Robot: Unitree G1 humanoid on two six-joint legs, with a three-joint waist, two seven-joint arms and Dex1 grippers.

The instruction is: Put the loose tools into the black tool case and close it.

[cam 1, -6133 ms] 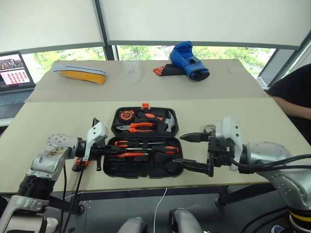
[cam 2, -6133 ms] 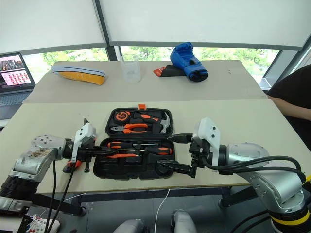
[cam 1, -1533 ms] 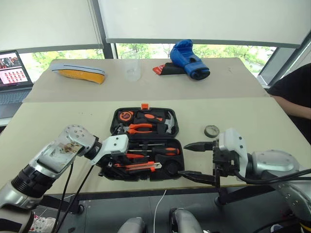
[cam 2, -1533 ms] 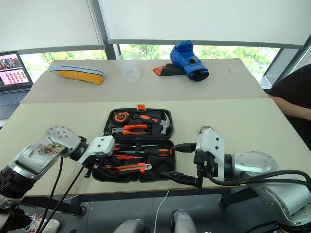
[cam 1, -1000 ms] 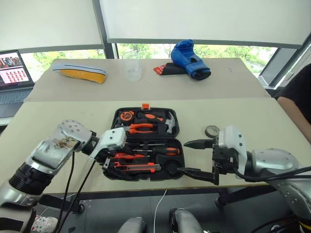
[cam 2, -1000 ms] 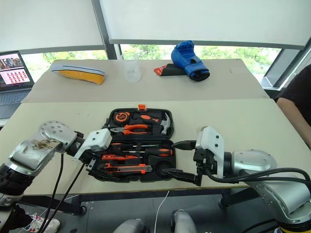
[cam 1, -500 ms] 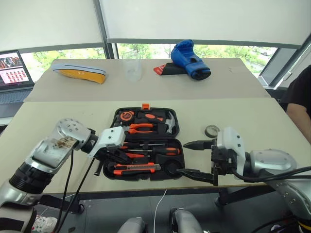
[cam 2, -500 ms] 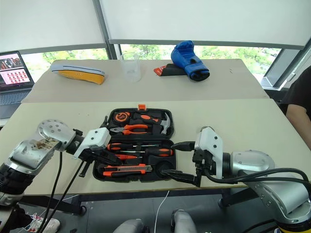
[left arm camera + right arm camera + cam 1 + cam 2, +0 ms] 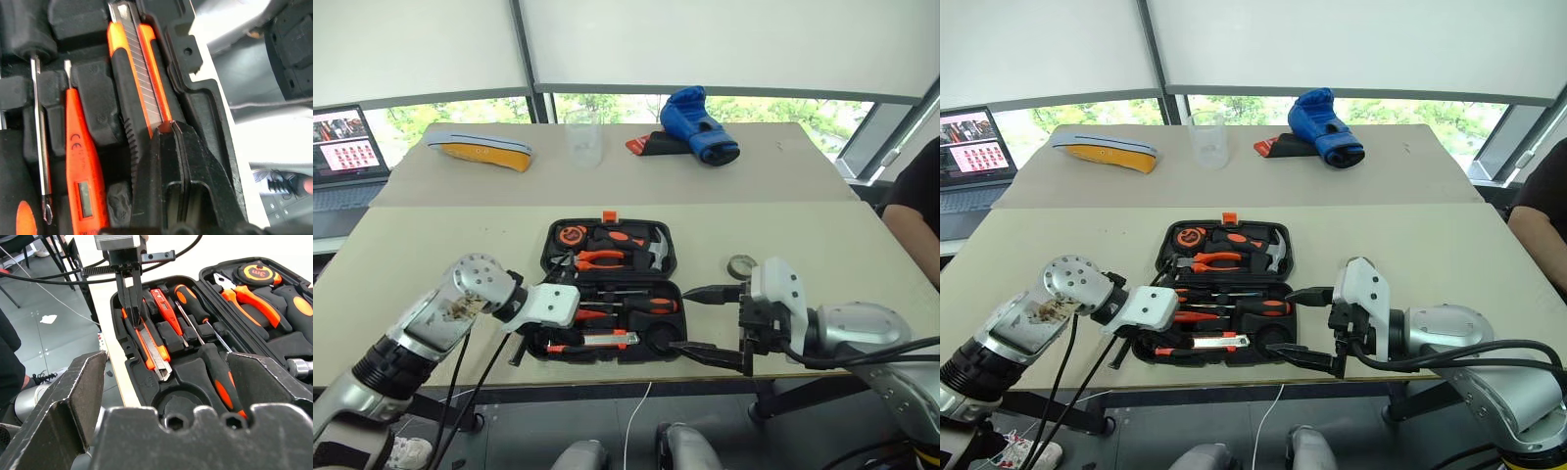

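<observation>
The black tool case (image 9: 139,374) lies open at the table's front middle. In its front half lie the utility knife (image 9: 142,73), a slim orange screwdriver (image 9: 80,161) and two orange-and-black screwdrivers (image 9: 222,382), (image 9: 193,301). My left gripper (image 9: 170,128) is shut, and its joined tips rest on the knife's rear end at the case's left front corner. My right gripper (image 9: 700,321) hangs open just right of the case with nothing between its fingers. The small dark tape roll (image 9: 741,264) lies on the table behind the right gripper.
Pliers (image 9: 597,258), a hammer (image 9: 651,245) and a tape measure (image 9: 570,235) sit in the case's far half. On the far table lie a blue boxing glove (image 9: 700,113), a clear cup (image 9: 584,137) and a yellow-grey object (image 9: 478,147). A laptop (image 9: 342,147) is at far left, a person (image 9: 915,196) at right.
My left gripper's fingers have shut and sunk onto the knife's rear end. The knife now sits lower in its slot. The right gripper has stayed where it was.
</observation>
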